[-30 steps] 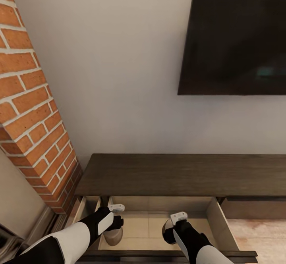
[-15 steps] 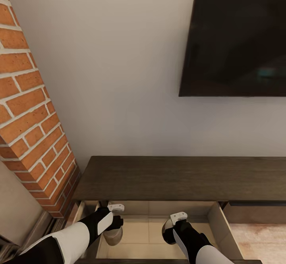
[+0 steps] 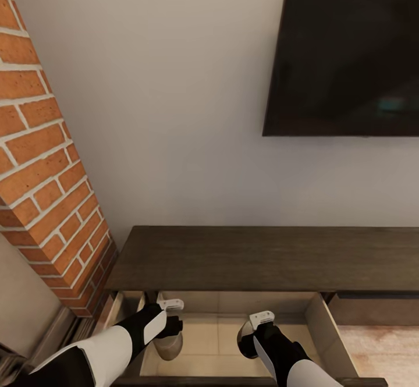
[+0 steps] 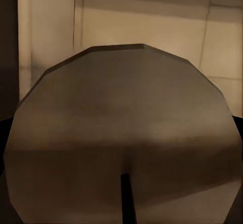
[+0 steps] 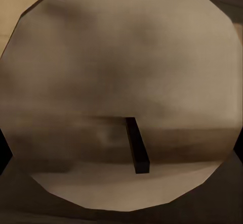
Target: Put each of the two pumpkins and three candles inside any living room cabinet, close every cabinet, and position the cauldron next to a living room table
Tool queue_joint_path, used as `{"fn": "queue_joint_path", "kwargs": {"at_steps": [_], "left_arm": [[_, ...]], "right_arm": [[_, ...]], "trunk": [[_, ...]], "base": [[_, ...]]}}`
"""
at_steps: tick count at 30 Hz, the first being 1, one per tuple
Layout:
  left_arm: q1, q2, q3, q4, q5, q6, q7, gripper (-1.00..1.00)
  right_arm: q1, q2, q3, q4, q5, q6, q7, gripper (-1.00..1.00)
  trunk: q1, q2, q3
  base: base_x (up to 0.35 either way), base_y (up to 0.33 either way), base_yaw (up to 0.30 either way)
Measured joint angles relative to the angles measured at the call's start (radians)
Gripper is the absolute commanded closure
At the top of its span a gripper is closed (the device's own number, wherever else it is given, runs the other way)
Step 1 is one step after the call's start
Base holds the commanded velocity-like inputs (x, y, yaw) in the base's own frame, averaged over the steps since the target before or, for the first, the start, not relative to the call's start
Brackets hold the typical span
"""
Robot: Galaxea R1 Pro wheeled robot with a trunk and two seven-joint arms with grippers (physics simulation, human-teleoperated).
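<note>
I have both arms down in the cabinet (image 3: 262, 256)'s open drawer. My left end effector (image 3: 167, 336) grips 1 candle (image 3: 169, 346); my right end effector (image 3: 249, 339) grips another candle (image 5: 121, 82), its wick close to the camera.

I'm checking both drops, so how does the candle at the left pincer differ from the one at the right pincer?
In the head view, the left candle shows its pale side below the left pincer, near the drawer's left end. The right candle is mostly hidden by the right pincer, nearer the middle. The right candle's wick looks thicker and tilted. Both are grey-beige, with round tops, over the open drawer.
</note>
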Motion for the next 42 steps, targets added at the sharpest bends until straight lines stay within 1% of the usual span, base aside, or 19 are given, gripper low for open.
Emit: {"fn": "queue_joint_path", "kwargs": {"at_steps": [8, 10, 13, 16, 18, 20, 21, 22, 25, 29, 34, 42], "left_arm": [[0.000, -0.001, 0.000, 0.005, 0.001, -0.001, 0.008, 1.00], [0.000, -0.002, -0.001, 0.000, 0.000, -0.001, 0.011, 1.00], [0.000, -0.012, -0.001, -0.007, -0.001, -0.001, 0.033, 1.00], [0.000, -0.015, -0.001, -0.011, -0.002, -0.001, 0.045, 1.00], [0.000, -0.016, -0.001, -0.012, -0.004, -0.020, 0.048, 1.00], [-0.001, -0.016, -0.002, -0.012, -0.006, -0.076, 0.049, 1.00], [0.000, -0.016, -0.002, -0.010, -0.006, -0.102, 0.049, 1.00], [0.000, -0.016, 0.000, -0.010, -0.003, -0.113, 0.049, 1.00], [0.000, -0.016, 0.000, -0.010, -0.002, -0.127, 0.049, 1.00], [0.000, -0.017, 0.000, -0.011, -0.001, -0.123, 0.047, 1.00], [0.000, -0.018, 0.000, -0.012, -0.001, -0.119, 0.046, 1.00], [-0.001, -0.017, 0.000, -0.012, -0.001, -0.118, 0.045, 1.00]], "right_arm": [[-0.002, 0.004, 0.000, 0.004, -0.001, 0.010, -0.005, 1.00], [-0.004, 0.009, 0.001, 0.005, -0.002, 0.035, -0.007, 1.00], [-0.013, 0.015, 0.002, 0.004, -0.001, 0.076, -0.008, 1.00], [-0.022, 0.017, 0.001, 0.006, -0.001, 0.087, -0.008, 1.00], [-0.025, 0.017, 0.001, 0.006, -0.002, 0.089, -0.006, 1.00], [-0.026, 0.017, 0.001, 0.006, -0.002, 0.090, -0.005, 1.00], [-0.026, 0.017, 0.001, 0.006, -0.002, 0.090, -0.004, 1.00], [-0.026, 0.017, 0.002, 0.005, -0.001, 0.089, -0.004, 1.00], [-0.026, 0.017, 0.001, 0.005, -0.001, 0.085, -0.002, 1.00], [-0.026, 0.017, 0.002, 0.004, 0.000, 0.074, -0.002, 1.00], [-0.026, 0.017, 0.000, 0.004, -0.001, 0.014, -0.002, 1.00], [-0.026, 0.017, 0.000, 0.005, 0.000, 0.004, -0.002, 1.00]], "trunk": [[0.031, -0.056, -0.025], [0.038, -0.070, -0.031], [0.050, -0.091, -0.041], [0.061, -0.112, -0.050], [0.069, -0.126, -0.056], [0.077, -0.140, -0.063], [0.080, -0.147, -0.066], [0.084, -0.154, -0.069], [0.096, -0.175, -0.078], [0.111, -0.203, -0.091], [0.130, -0.238, -0.107], [0.161, -0.294, -0.132]], "base": [[0.000, 0.000, 0.000], [0.000, 0.000, 0.000], [0.000, 0.000, 0.000], [0.000, 0.000, 0.000], [0.000, 0.000, 0.000], [0.000, 0.000, 0.000], [0.000, 0.000, 0.000], [0.000, 0.000, 0.000], [0.000, 0.000, 0.000], [0.000, 0.000, 0.000], [0.000, 0.000, 0.000], [0.000, 0.000, 0.000]]}}
